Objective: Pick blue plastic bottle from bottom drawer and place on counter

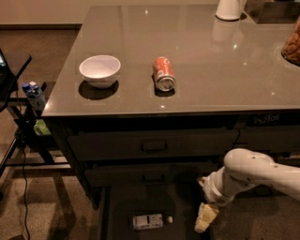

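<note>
The blue plastic bottle point(149, 221) lies on its side on the floor of the open bottom drawer point(122, 206), white cap pointing right. My gripper point(205, 219) hangs at the drawer's right edge, to the right of the bottle and apart from it, pointing down. My white arm point(253, 176) reaches in from the right. The counter point(225, 65) spreads above the drawer stack, glossy and grey-brown.
On the counter stand a white bowl point(99, 70) and an orange soda can point(164, 73) lying on its side. A white jug point(228, 8) is at the back. Two shut drawers with handles point(153, 145) sit above. A blue-capped bottle point(33, 95) stands on a rack at left.
</note>
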Available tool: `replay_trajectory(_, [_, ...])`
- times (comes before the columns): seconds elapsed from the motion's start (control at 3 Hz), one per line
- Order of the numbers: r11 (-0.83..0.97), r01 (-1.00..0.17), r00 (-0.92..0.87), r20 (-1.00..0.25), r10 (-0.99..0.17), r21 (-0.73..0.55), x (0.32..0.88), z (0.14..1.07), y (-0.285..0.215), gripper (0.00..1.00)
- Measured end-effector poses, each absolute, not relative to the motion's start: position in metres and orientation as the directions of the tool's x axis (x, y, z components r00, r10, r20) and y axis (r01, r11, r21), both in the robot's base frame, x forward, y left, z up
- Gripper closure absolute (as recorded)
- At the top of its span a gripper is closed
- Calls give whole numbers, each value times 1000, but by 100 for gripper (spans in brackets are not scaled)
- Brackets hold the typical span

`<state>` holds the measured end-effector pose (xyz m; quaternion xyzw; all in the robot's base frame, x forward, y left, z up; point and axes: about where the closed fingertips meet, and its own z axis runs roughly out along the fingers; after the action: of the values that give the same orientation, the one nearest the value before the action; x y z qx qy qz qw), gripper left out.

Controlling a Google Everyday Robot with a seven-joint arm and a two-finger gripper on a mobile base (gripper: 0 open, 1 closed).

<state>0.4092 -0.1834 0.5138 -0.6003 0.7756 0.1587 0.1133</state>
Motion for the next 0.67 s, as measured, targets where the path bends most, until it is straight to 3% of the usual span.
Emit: replay_trajectory(0.67, [204,-955,-280,-425,-861,216,427,431,-164,0])
